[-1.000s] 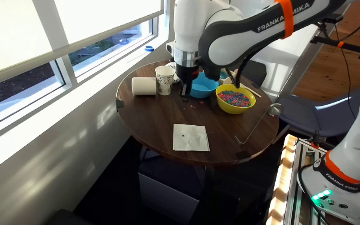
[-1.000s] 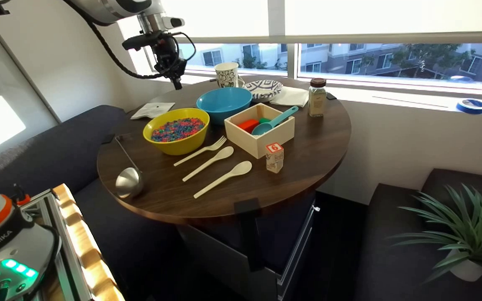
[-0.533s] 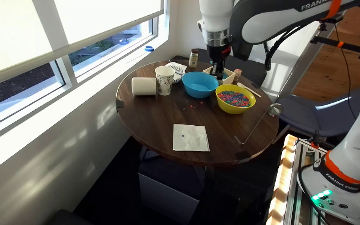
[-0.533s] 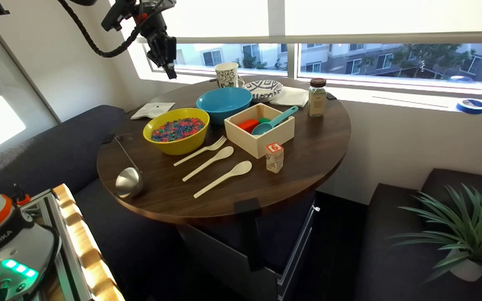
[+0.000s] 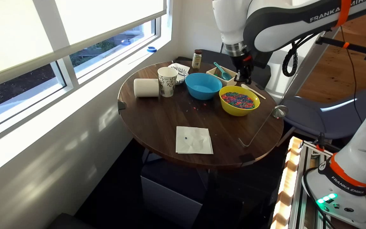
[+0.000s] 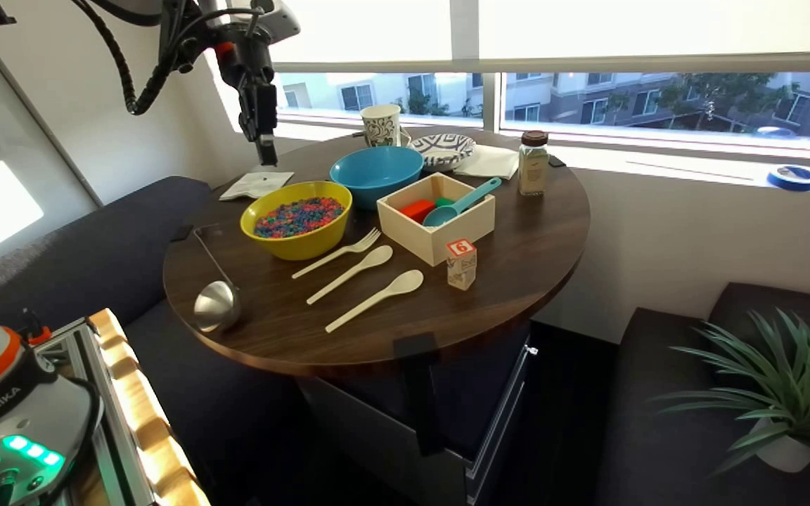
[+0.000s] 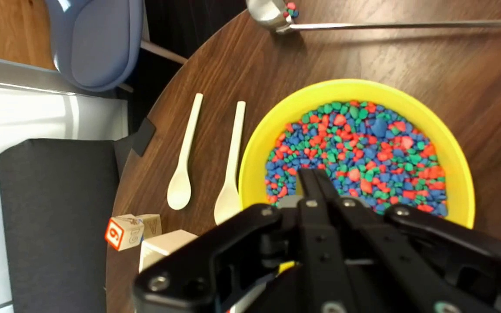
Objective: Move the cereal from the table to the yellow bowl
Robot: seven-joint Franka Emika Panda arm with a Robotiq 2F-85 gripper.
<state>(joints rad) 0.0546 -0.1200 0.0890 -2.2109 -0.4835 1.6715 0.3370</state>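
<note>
The yellow bowl holds many red, blue and green bits; it also shows in an exterior view and in the wrist view. My gripper points down, and its fingertips overlap the bowl in the wrist view. It hangs above the table in both exterior views. Its fingertips are together, with nothing visible between them. A tiny dark piece, possibly the cereal, lies on the white napkin. It shows as a dot in an exterior view. It is out of the wrist view.
The blue bowl and a wooden box with a teal scoop stand beside the yellow bowl. A ladle, spoons, a fork, blocks, a patterned cup and a jar are around.
The arm has moved from beside the blue bowl, rightward past it in an exterior view, to over the yellow bowl. It rose. The table objects have not visibly moved.
</note>
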